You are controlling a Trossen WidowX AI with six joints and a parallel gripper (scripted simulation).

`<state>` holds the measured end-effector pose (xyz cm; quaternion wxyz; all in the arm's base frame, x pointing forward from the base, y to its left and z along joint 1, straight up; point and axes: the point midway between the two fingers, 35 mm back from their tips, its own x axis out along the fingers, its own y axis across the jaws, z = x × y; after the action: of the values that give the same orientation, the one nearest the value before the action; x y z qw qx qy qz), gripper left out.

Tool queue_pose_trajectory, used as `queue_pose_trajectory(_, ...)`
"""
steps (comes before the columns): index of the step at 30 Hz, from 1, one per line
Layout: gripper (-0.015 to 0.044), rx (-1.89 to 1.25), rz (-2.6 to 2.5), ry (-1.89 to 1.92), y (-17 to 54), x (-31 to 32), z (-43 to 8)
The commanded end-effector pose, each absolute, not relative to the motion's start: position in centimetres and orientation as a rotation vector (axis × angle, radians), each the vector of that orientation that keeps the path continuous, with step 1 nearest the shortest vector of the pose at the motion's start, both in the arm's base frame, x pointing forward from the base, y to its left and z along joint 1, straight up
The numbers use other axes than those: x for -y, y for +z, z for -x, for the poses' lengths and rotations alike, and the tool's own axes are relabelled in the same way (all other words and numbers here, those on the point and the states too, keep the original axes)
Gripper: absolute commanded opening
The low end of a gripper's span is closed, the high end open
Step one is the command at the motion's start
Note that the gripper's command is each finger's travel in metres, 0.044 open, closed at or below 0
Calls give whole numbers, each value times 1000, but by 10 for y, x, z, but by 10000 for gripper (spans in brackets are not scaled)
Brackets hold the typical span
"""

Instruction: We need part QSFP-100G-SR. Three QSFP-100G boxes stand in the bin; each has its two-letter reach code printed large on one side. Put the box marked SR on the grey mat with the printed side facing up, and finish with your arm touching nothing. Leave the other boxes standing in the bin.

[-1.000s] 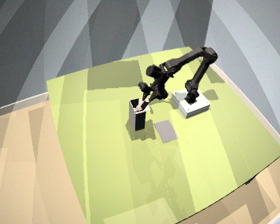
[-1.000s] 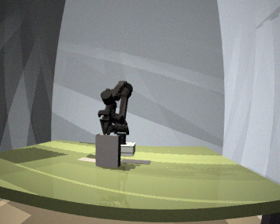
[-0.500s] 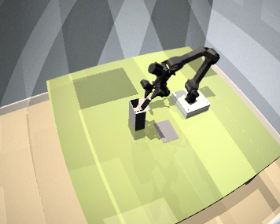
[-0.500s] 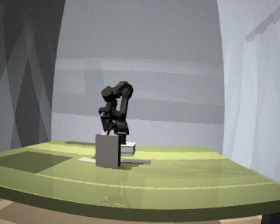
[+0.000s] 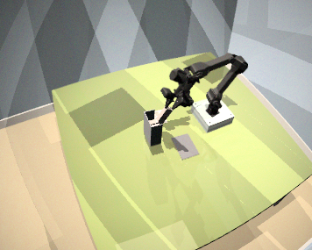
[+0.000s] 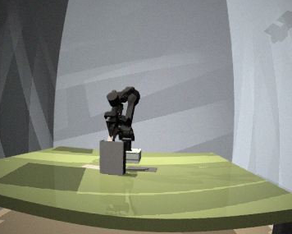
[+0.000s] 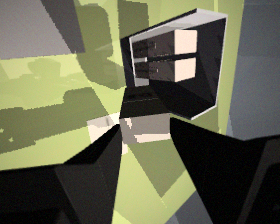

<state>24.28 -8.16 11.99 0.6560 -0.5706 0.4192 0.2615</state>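
While two boxes [image 7: 185, 55] stand side by side in the bin [image 5: 155, 134] [image 6: 112, 158] [image 7: 212, 65], the gripper [image 5: 166, 111] [image 6: 111, 135] [image 7: 144, 125] is clamped on a third box [image 5: 159, 116] [image 6: 110, 139] [image 7: 145, 129] at the bin's mouth. The pictures do not settle whether its lower end is clear of the rim. No code is readable on any of the three, so which one is SR cannot be told; that box is either in the grip or among the pair in the bin.

The grey mat [image 5: 186, 146] [image 6: 146, 169] [image 7: 30, 27] lies flat on the green table [image 5: 134, 185] [image 6: 183, 185] [image 7: 30, 75], near the bin but apart from it, with no box on it. Between the held box and the mat, the bin's upright walls are the near obstacle. The arm's white base [image 5: 223, 116] [image 6: 134, 155] sits near the mat, also apart from it. A pale flat patch [image 6: 93, 167] [image 7: 100, 130] shows on the table near the bin; whether it is an object or light is unclear.
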Motion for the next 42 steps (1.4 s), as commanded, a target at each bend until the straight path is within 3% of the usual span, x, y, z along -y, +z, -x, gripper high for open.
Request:
queue_pose_trajectory(1,153,-947,1296,596,120,80,-237)
queue_pose_trajectory(21,153,-948,1295,598,117,72,-208)
queue_pose_trajectory(42,153,-947,1293,598,107,54,-213)
